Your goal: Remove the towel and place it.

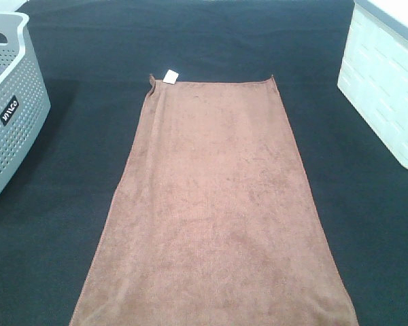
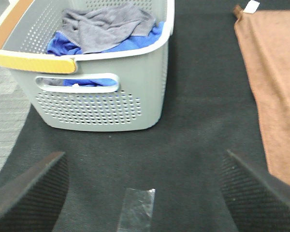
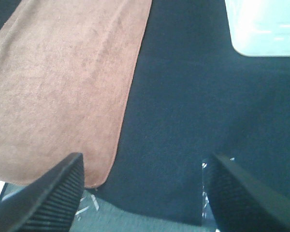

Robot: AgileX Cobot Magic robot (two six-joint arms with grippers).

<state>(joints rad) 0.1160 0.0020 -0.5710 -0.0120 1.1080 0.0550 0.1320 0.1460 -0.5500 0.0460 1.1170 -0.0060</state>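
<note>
The left gripper (image 2: 145,193) hangs with its two black ribbed fingers (image 2: 26,193) spread wide and nothing between them, above bare black mat (image 2: 198,96) where a small strip of clear tape (image 2: 137,208) lies. Just beyond it stands a grey perforated laundry basket (image 2: 96,104) with a white rim and a yellow-orange handle pad, holding a grey cloth (image 2: 106,26) on top of a blue cloth (image 2: 135,42). The right gripper (image 3: 142,193) is likewise wide apart and empty, its fingers (image 3: 48,198) hovering over the mat's near edge beside the towel's near right corner, without touching it. The towel (image 1: 214,217), reddish-brown terry, lies spread flat and lengthwise down the middle of the mat, its far edge carrying a small white tag (image 1: 170,76) at the far left corner and its near end running out of the high camera's picture. To the right, well apart from the towel, sits a white brick-patterned bin (image 1: 387,88); the grey basket stands at the left.
</note>
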